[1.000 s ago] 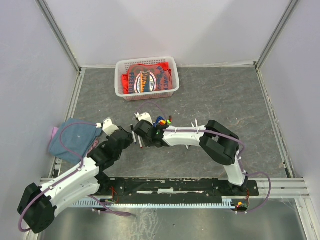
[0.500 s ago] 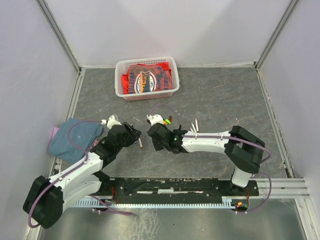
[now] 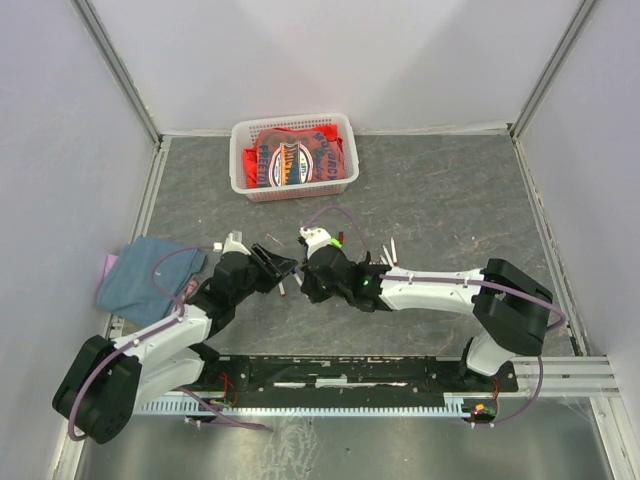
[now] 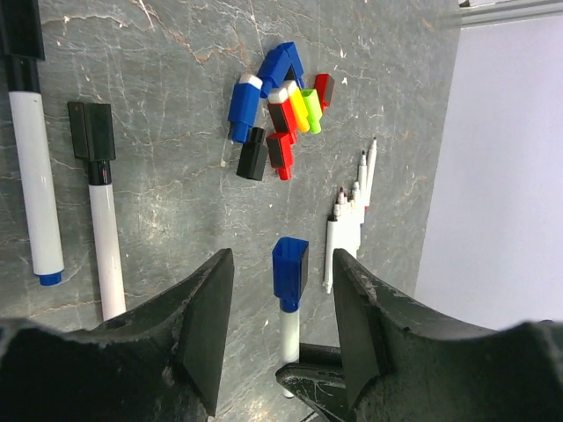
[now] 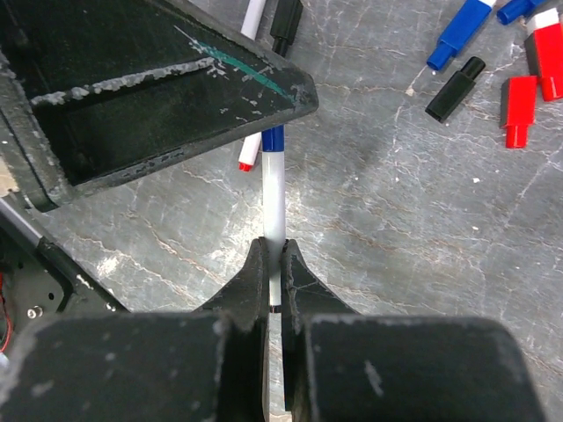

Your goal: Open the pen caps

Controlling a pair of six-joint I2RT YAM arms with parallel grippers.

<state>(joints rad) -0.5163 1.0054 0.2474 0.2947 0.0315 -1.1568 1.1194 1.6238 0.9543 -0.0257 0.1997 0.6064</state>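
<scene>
My right gripper [image 5: 274, 251] is shut on the white barrel of a pen [image 5: 274, 202] and holds it above the table. The pen's blue cap [image 4: 291, 265] points into my left gripper [image 4: 283, 268]. That gripper is open, with a finger on each side of the cap and a gap on both sides. In the top view the left gripper [image 3: 281, 266] and the right gripper [image 3: 306, 276] meet at the table's middle. A heap of loose pen caps [image 4: 280, 104], blue, red, black and yellow-green, lies beyond. Two capped pens [image 4: 103, 237] lie to the left.
A white basket [image 3: 238, 160] holding red packets stands at the back. A blue cloth [image 3: 148, 278] lies at the left edge. Several bare white pens [image 3: 388, 252] lie right of the cap heap, also seen in the left wrist view [image 4: 350, 220]. A red-tipped pen [image 5: 250, 156] lies under the grippers.
My left gripper has opened wider and moved right until its fingers flank the blue cap. The right arm has stretched out, its elbow swinging right, still gripping the pen.
</scene>
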